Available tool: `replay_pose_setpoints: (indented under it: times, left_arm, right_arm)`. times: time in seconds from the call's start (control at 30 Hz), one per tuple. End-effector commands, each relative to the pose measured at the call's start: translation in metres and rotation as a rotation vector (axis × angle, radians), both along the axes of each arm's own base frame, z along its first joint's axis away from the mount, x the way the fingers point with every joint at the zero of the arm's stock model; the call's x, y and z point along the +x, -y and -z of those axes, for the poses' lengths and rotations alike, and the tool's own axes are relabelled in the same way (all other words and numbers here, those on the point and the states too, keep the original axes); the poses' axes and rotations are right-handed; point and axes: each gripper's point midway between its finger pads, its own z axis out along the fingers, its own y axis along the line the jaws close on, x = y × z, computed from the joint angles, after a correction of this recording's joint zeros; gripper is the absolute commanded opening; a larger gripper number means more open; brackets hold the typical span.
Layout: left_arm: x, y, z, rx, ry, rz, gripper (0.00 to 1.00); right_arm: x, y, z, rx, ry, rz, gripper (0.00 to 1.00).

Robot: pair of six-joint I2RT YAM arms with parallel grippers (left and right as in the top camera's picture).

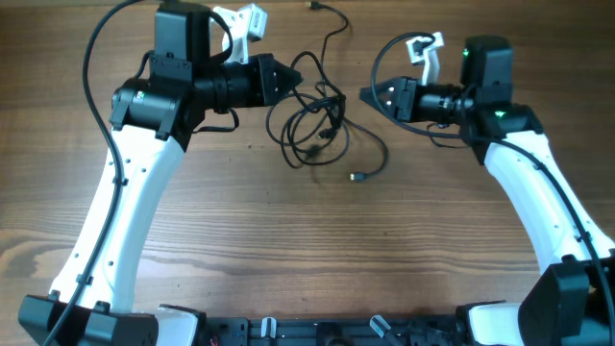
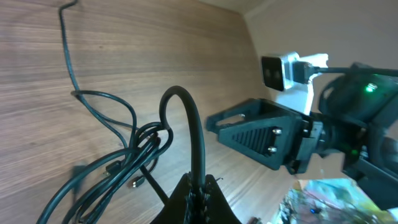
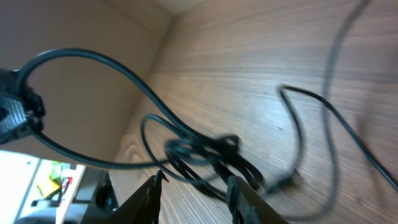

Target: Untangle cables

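The cables [image 1: 312,120] hang in a black tangle of loops above the wooden table between the two arms. One strand runs off to the far edge [image 1: 327,10], and another ends in a small plug [image 1: 357,177]. My left gripper [image 1: 288,82] is at the tangle's upper left, shut on a loop of cable [image 2: 193,130] that arches up out of its closed jaws [image 2: 200,186]. To the right of the tangle my right gripper [image 1: 370,94] is open. In its wrist view the bundle [image 3: 205,152] lies just beyond the spread fingers [image 3: 245,199], and nothing is gripped.
The right arm's gripper [image 2: 249,130] and its white camera mount [image 2: 292,71] face the left wrist camera at close range. Thick black arm wires loop over both arms [image 1: 96,58]. Bare wooden table [image 1: 317,250] stretches toward the near edge.
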Motion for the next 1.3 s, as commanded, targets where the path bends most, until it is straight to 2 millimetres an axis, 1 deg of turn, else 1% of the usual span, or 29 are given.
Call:
replay_pose_setpoints:
  times: [0.0,0.07,0.1,0.13,0.23,0.37,0.5,0.57,0.7,0.83,0.9,0.93,0.97,1.0,1.03,1.07,1.1,1.13,1.17,1.2,1.23,1.27]
  left_arm:
    - [-0.008,0.008,-0.018,-0.051,0.040,0.053,0.04]
    - [-0.003,0.009,-0.024,-0.084,0.028,0.022,0.04]
    - [-0.001,0.009,-0.027,-0.096,0.026,0.012,0.04]
    - [0.001,0.010,-0.030,-0.113,0.023,0.000,0.04]
    - [0.001,0.010,-0.030,-0.120,0.008,-0.008,0.04]
    - [0.000,0.010,-0.029,-0.122,-0.005,-0.010,0.04]
    - [-0.005,0.020,-0.028,-0.120,-0.010,0.015,0.04]
    - [-0.009,0.025,-0.028,-0.120,-0.010,0.029,0.04]
    - [-0.010,0.027,-0.028,-0.120,-0.012,0.035,0.04]
    - [-0.013,0.032,-0.028,-0.120,-0.013,0.050,0.04]
    - [-0.018,0.039,-0.028,-0.120,-0.013,0.069,0.04]
    - [-0.019,0.040,-0.027,-0.118,-0.012,0.073,0.04]
    - [-0.019,0.040,-0.027,-0.116,-0.009,0.074,0.04]
    - [-0.017,0.038,-0.025,-0.105,-0.010,0.061,0.04]
    - [-0.013,0.033,-0.019,-0.071,-0.017,0.019,0.04]
    - [-0.006,0.021,-0.005,-0.001,-0.038,-0.060,0.04]
    - [-0.002,0.009,0.006,0.063,-0.055,-0.128,0.04]
    - [0.004,-0.013,0.025,0.175,-0.081,-0.235,0.04]
    - [0.005,-0.024,0.032,0.229,-0.092,-0.282,0.04]
    - [0.005,-0.035,0.041,0.285,-0.106,-0.326,0.17]
    - [0.004,-0.043,0.046,0.326,-0.120,-0.354,0.38]
    - [0.002,-0.051,0.052,0.367,-0.134,-0.380,0.96]
  right_arm:
    - [-0.005,-0.012,-0.004,0.071,-0.109,0.003,0.37]
    - [-0.006,-0.014,0.001,0.085,-0.211,0.053,0.38]
    - [-0.006,-0.016,0.005,0.076,-0.231,0.067,0.38]
    - [-0.007,-0.019,0.008,0.064,-0.245,0.076,0.40]
    - [-0.008,-0.020,0.015,0.042,-0.277,0.108,0.41]
    - [-0.003,-0.018,0.017,0.031,-0.288,0.149,0.42]
    - [0.002,-0.018,0.015,0.047,-0.284,0.163,0.41]
    - [0.002,-0.024,0.015,0.046,-0.284,0.163,0.40]
    - [0.001,-0.036,0.026,0.011,-0.295,0.173,0.29]
    - [0.011,-0.037,0.040,0.003,-0.314,0.203,0.19]
    - [0.018,-0.039,0.047,0.003,-0.308,0.206,0.08]
    - [0.019,-0.039,0.047,0.005,-0.301,0.205,0.04]
    - [0.020,-0.039,0.046,0.006,-0.293,0.204,0.04]
    - [0.021,-0.039,0.046,0.006,-0.286,0.202,0.04]
    - [0.022,-0.038,0.045,0.005,-0.278,0.203,0.04]
    - [0.024,-0.034,0.044,0.006,-0.267,0.201,0.04]
    - [0.025,-0.025,0.043,0.008,-0.267,0.207,0.04]
    - [0.027,-0.015,0.041,0.012,-0.266,0.217,0.04]
    - [0.029,-0.006,0.040,0.015,-0.274,0.235,0.04]
    - [0.030,0.001,0.039,0.021,-0.272,0.239,0.04]
    - [0.031,0.006,0.038,0.031,-0.271,0.237,0.04]
    - [0.033,0.013,0.037,0.036,-0.272,0.243,0.04]
